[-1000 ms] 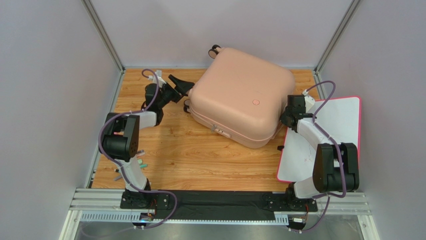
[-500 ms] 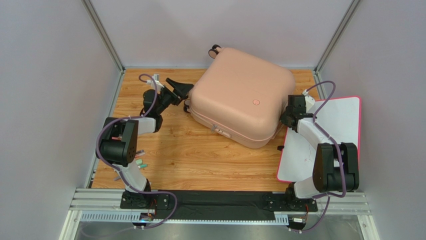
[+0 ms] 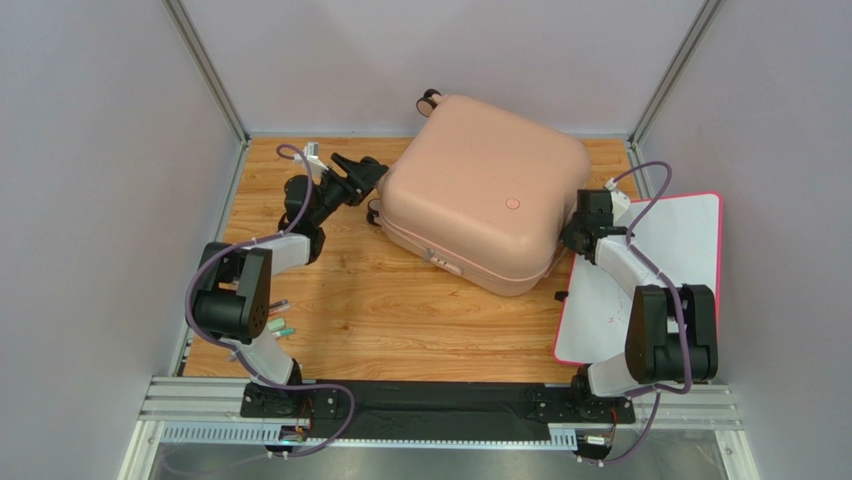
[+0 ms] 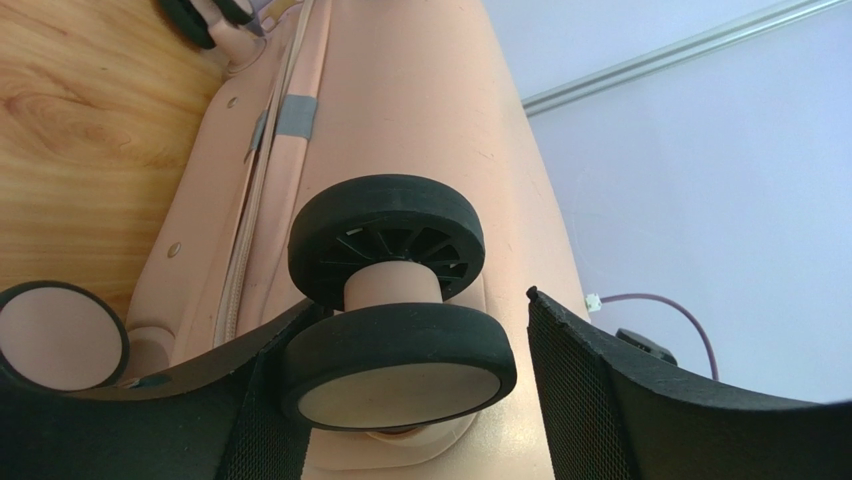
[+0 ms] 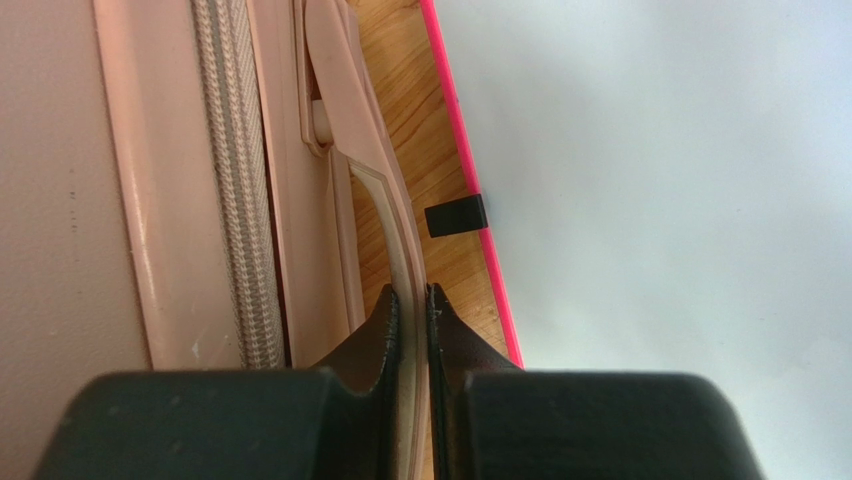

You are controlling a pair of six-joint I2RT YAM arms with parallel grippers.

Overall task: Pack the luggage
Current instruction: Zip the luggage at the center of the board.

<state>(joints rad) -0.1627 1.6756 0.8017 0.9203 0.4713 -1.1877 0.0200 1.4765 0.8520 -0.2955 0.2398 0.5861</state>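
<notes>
The pale pink luggage [image 3: 480, 205] lies closed and flat on the wooden table, emblem [image 3: 512, 204] facing up. My left gripper [image 3: 362, 172] is open at its left side; in the left wrist view [image 4: 400, 400] its jaws straddle a black caster wheel [image 4: 395, 365] without pinching it. A second wheel [image 4: 62, 335] shows at lower left. My right gripper [image 3: 572, 232] is at the luggage's right side. In the right wrist view [image 5: 412, 310] it is shut on the luggage's pink side handle [image 5: 385, 210], next to the zipper [image 5: 232, 190].
A flat white board with a pink rim [image 3: 650, 280] lies under the right arm at the table's right edge. Small markers [image 3: 280, 326] lie near the left arm's base. Grey walls close in the back and both sides.
My left gripper has moved up and slightly left at the luggage's left corner, closing in around the wheel. The right arm and the luggage have not moved.
</notes>
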